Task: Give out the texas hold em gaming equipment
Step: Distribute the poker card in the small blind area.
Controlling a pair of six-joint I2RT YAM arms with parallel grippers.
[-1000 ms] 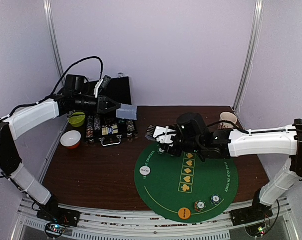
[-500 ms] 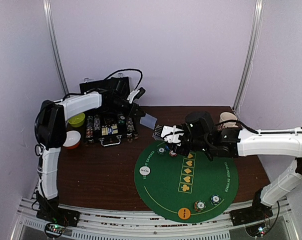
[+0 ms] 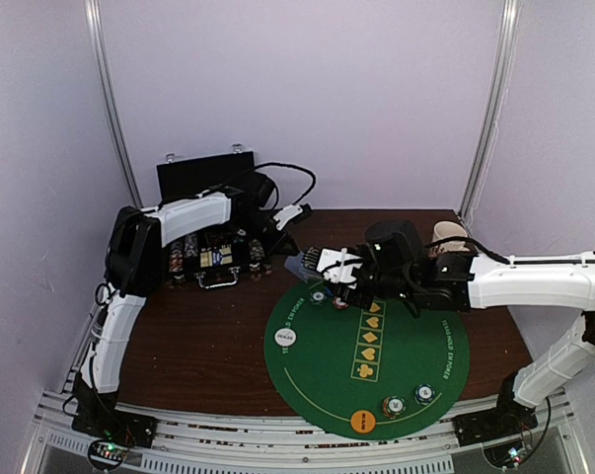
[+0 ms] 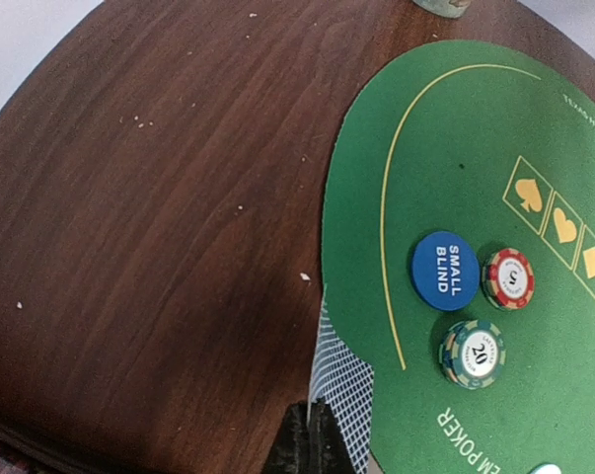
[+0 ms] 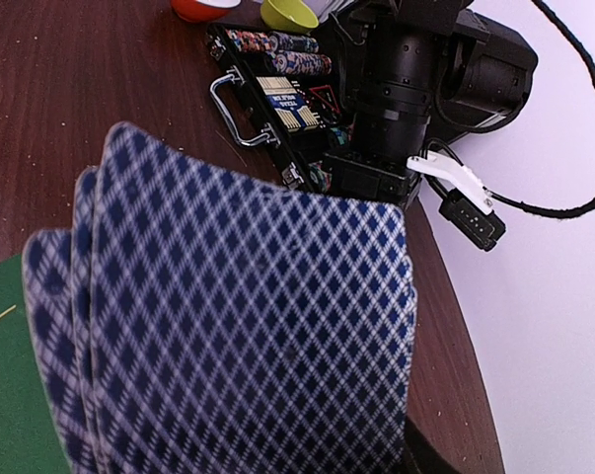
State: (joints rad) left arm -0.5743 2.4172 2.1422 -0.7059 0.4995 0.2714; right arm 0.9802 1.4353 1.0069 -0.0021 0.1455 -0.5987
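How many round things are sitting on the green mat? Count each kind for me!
Poker chips: 4
Blue Small Blind disc: 1
White dealer disc: 1
Orange disc: 1
Total: 7

Your blue-lattice cards (image 5: 248, 326) are fanned; a single card (image 4: 338, 380) overlaps the mat (image 4: 455, 148) edge. Small-blind disc (image 4: 446, 270), red chip (image 4: 508, 278), green chip (image 4: 473, 353) lie flat, close together.

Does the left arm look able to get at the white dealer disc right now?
Probably yes: the dealer disc lies uncovered on the mat, though the left fingers are shut on a card.
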